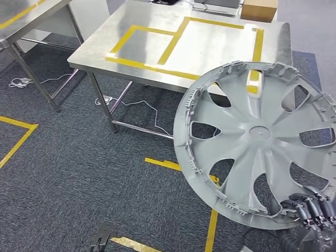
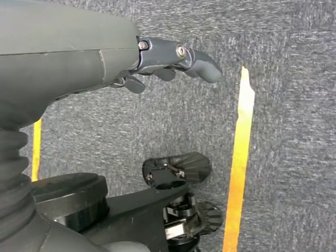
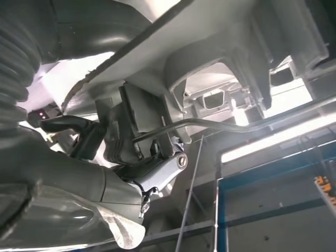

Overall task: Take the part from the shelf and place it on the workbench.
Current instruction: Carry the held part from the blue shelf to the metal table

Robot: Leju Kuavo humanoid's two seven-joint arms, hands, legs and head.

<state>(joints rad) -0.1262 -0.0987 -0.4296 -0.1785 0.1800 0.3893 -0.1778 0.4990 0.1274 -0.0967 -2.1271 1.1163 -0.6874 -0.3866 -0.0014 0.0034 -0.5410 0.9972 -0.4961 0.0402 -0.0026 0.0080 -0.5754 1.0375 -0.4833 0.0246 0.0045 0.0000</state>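
The robot's right hand [image 1: 313, 210] has its dark fingers curled over the lower rim of a big grey wheel cover [image 1: 257, 142], gripping it at the edge and carrying it tilted up in the air, inner side with its ribs and clips facing the head camera. From the right wrist the same hand [image 3: 130, 157] sits tight against the cover's ribbed underside [image 3: 222, 68], a thin wire ring running along it. The part hangs in front of the near corner of the steel workbench [image 1: 118, 37], above the carpet and not resting on anything. The bench top is marked with yellow tape rectangles [image 1: 174, 44], and a cardboard box [image 1: 258, 9] stands at its far edge. The left hand [image 2: 170, 60] hangs down over the grey carpet [image 2: 293, 105] with nothing in it, its fingers stretched out loosely. Yellow tape strips [image 2: 239, 157] run across the floor, and a white cable [image 1: 134, 104] trails beneath the bench.
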